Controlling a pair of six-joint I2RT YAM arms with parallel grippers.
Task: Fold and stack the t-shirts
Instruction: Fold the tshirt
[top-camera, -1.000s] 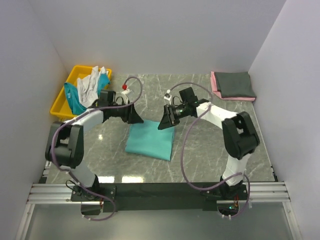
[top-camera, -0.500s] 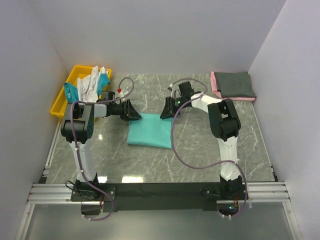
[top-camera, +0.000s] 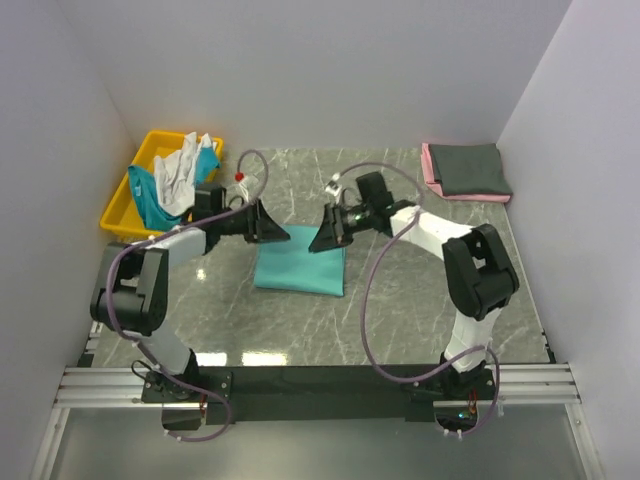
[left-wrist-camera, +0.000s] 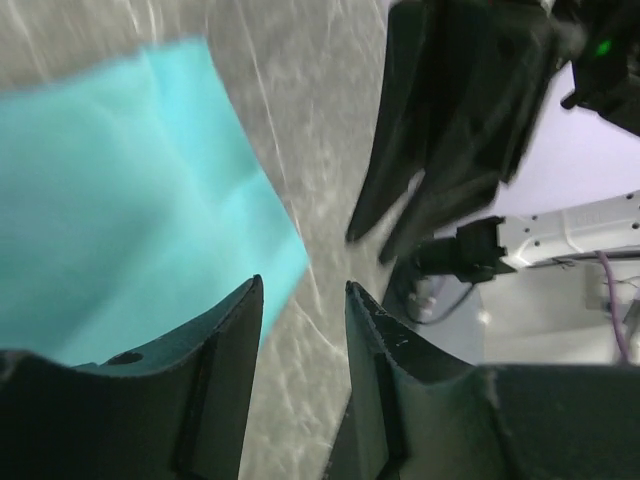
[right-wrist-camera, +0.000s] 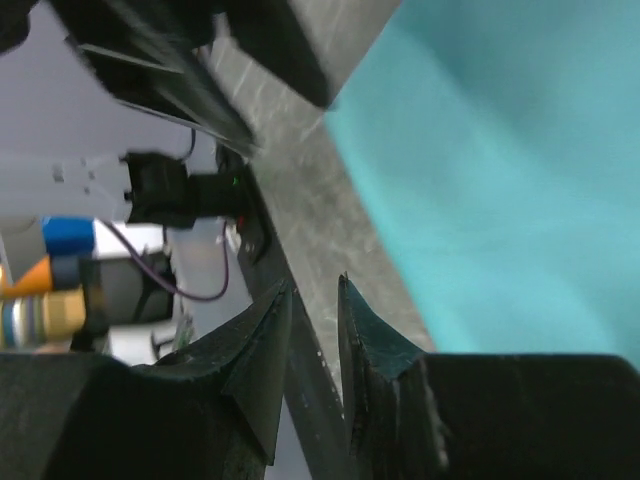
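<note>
Gauging progress: your stack (top-camera: 466, 170) sits far right, teal shirt (top-camera: 300, 268) folded mid-table, left gripper (left-wrist-camera: 303, 290) and right gripper (right-wrist-camera: 315, 285) parted, seemingly empty; shirts (top-camera: 180, 175) wait in the bin (top-camera: 150, 148).

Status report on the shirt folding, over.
Left gripper open, empty. Right gripper open, empty. Sea-green t-shirt folded flat, both grippers at its far edge. Nothing blocking.

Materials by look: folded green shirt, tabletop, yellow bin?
Folded shirt: soft cloth, matte sea-green, with gentle creases and limp edges. Tabletop: polished grey marble or a marble-print laminate, veined and glossy with reflections; cannot tell which. Bin: probably moulded plastic, with smooth, evenly yellow walls.
</note>
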